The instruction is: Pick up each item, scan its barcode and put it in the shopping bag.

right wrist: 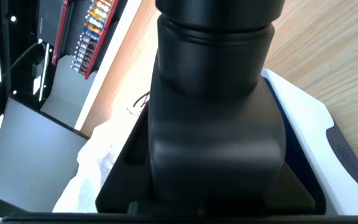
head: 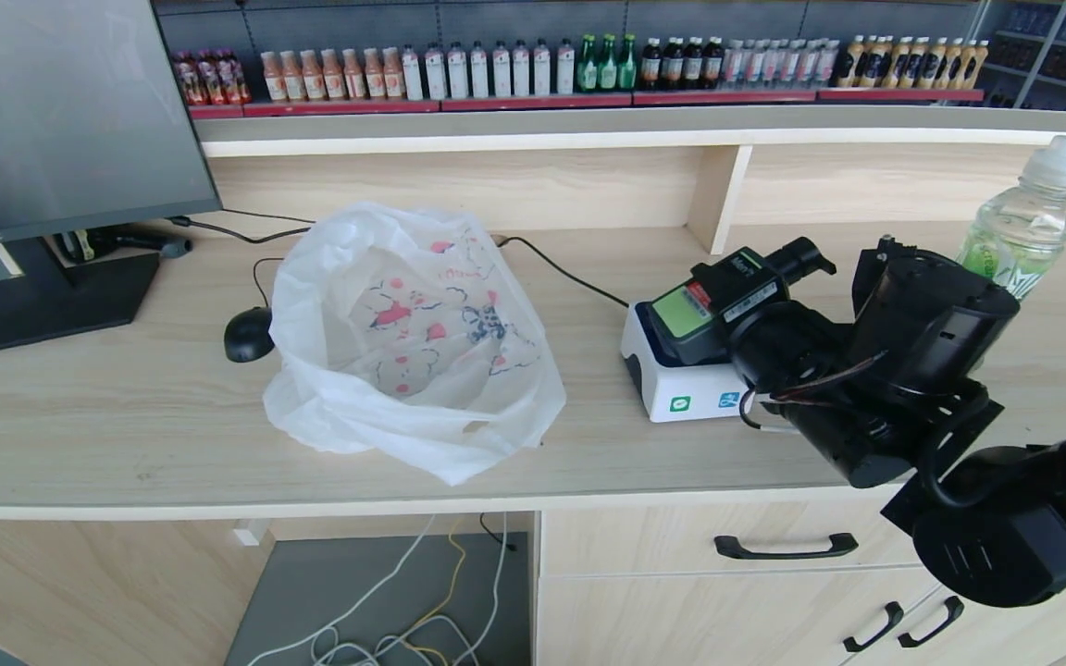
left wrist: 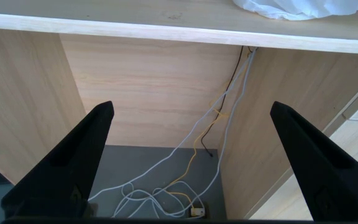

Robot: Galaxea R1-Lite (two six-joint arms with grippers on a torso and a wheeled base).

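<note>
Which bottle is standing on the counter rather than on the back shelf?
The clear bottle with the white cap, upright at the counter's far right; the row of bottles lines the red back shelf.

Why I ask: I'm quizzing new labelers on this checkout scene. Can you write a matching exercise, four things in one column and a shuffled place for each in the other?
Things
1. shopping bag
2. black mouse
3. clear bottle
4. white scanner box

Places
A. farthest right on the counter
B. between the bag and the monitor stand
C. middle of the counter, mouth open
D. right of the bag, towards the counter's front

Pairs: 1-C, 2-B, 3-A, 4-D
</note>
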